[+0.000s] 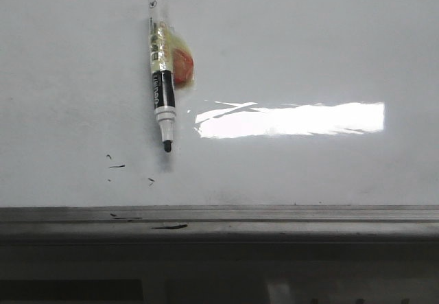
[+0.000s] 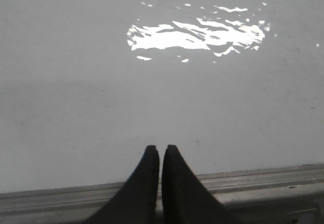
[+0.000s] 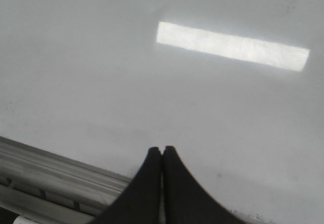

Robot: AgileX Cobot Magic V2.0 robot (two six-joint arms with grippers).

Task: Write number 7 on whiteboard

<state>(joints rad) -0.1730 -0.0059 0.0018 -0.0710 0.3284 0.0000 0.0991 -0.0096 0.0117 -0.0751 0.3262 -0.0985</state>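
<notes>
The whiteboard (image 1: 309, 50) fills the front view, glossy white-grey with a bright rectangular glare. A black-and-white marker (image 1: 160, 64) lies on it, uncapped tip pointing toward the near ledge, taped to a yellow-orange piece (image 1: 182, 65). No number 7 shows; only tiny black specks (image 1: 116, 165) lie near the tip. My left gripper (image 2: 160, 148) is shut and empty over the board's near edge. My right gripper (image 3: 162, 148) is shut and empty over the board as well. Neither gripper shows in the front view.
A grey metal ledge (image 1: 274, 221) runs along the board's near edge, with a short black mark (image 1: 169, 226) on it. The ledge also shows in the left wrist view (image 2: 263, 178) and in the right wrist view (image 3: 55, 171).
</notes>
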